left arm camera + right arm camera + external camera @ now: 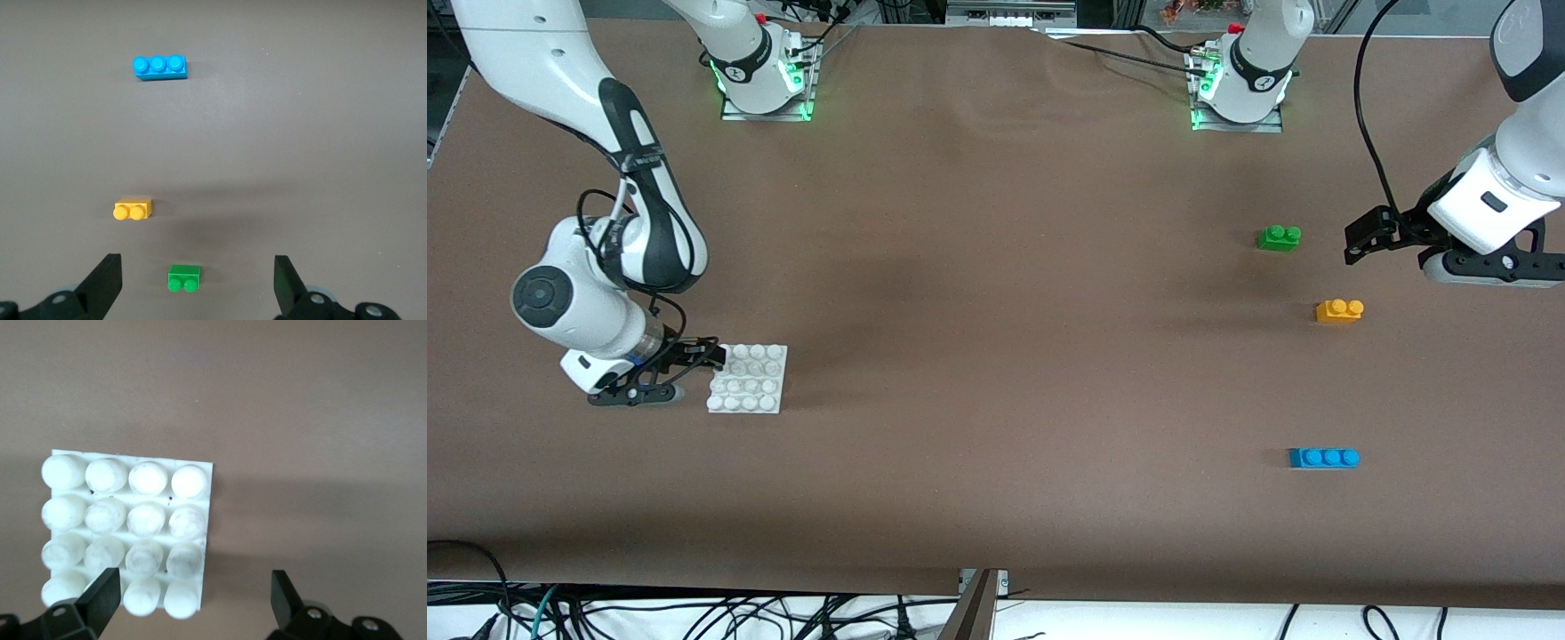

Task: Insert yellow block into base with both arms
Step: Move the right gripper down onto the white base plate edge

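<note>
Studs, two of them, top the small yellow block (1339, 310), which sits on the brown counter (996, 356) toward the left arm's end, nearer the front camera than the green brick (1279, 237) and farther than the blue brick (1324, 458). Left end effector (1371, 238) hovers beside the green brick, fingers spread wide, holding nothing. At the right arm's end lies the white base (749, 379), flat, its sixteen studs up. Right end effector (694, 360) sits low at the base's edge, fingers spread and empty; whether they touch it is unclear.
</note>
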Controlling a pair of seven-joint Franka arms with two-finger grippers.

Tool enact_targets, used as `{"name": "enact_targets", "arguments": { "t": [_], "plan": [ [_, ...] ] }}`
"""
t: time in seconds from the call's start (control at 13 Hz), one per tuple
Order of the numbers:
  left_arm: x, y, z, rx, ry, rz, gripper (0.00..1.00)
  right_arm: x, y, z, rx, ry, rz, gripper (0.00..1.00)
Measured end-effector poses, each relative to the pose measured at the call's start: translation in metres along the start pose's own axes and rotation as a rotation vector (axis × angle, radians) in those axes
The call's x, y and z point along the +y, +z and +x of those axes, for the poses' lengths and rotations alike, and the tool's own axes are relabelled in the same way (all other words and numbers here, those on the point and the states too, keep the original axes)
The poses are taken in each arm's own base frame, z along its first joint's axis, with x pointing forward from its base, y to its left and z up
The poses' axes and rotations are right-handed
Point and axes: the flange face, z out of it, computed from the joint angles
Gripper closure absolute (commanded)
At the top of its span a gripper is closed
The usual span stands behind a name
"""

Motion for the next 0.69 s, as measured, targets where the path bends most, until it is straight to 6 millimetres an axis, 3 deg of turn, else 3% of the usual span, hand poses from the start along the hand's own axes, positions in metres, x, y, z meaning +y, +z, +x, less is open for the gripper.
{"name": "enact_targets", "arguments": {
  "t": [0.31,0.69],
  "plan": [
    [0.0,0.0,0.0,-0.004,0.0,0.0,0.0,-0.015,0.019,0.001,0.015,0.047,0.062,0.0],
    [0.0,0.001,-0.001,-0.008,0.0,0.0,0.0,-0.009,0.024,0.004,0.014,0.074,0.073,0.0]
  ]
}}
